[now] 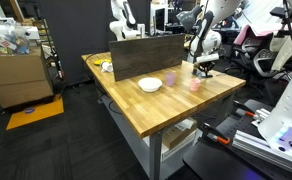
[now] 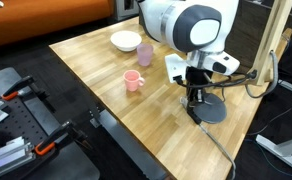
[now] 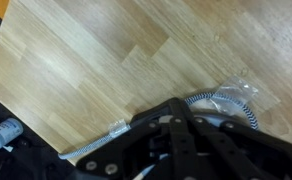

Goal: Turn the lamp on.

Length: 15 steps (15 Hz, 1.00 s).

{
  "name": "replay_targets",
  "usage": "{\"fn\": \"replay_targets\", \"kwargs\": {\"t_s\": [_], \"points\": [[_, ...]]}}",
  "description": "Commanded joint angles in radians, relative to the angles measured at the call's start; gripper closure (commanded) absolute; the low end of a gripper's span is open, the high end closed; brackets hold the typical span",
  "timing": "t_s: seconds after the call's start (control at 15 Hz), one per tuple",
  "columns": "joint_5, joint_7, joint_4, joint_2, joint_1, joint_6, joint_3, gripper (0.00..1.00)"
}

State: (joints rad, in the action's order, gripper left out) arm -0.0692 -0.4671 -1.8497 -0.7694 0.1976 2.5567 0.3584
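The lamp's tan arm (image 2: 280, 42) rises at the table's right edge. Its small dark round base (image 2: 216, 110) lies flat on the wooden table (image 2: 96, 70). My gripper (image 2: 194, 97) points straight down with its fingertips on the near edge of that base. The fingers look closed together and hold nothing. In the wrist view the black fingers (image 3: 176, 135) cover most of the base. Bare wooden tabletop and a braided black-and-white cable (image 3: 238, 98) show beside them. The lamp head is out of view. In an exterior view my gripper (image 1: 205, 68) is at the table's far right corner.
A pink cup (image 2: 133, 81) and a white bowl (image 2: 126, 40) stand on the table beyond the gripper; both also show in an exterior view, the bowl (image 1: 149, 85) and the cup (image 1: 170, 78). A dark upright panel (image 1: 146, 55) stands along the table's back. The lamp cable runs off the front edge (image 2: 211, 135).
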Motion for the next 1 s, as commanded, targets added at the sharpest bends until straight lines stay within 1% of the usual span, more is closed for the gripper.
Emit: {"fn": "replay_targets", "kwargs": {"t_s": [0.0, 0.2, 0.47, 0.67, 0.93], "points": [[0.022, 0.028, -0.021, 0.006, -0.002, 0.052, 0.006, 1.00], [0.038, 0.056, -0.041, 0.018, 0.020, 0.084, -0.010, 1.00], [0.048, 0.081, -0.067, 0.020, 0.031, 0.145, 0.009, 1.00], [0.030, 0.101, -0.114, 0.029, 0.016, 0.238, 0.034, 1.00], [0.045, 0.120, -0.149, 0.037, 0.016, 0.300, 0.034, 1.00]]}}
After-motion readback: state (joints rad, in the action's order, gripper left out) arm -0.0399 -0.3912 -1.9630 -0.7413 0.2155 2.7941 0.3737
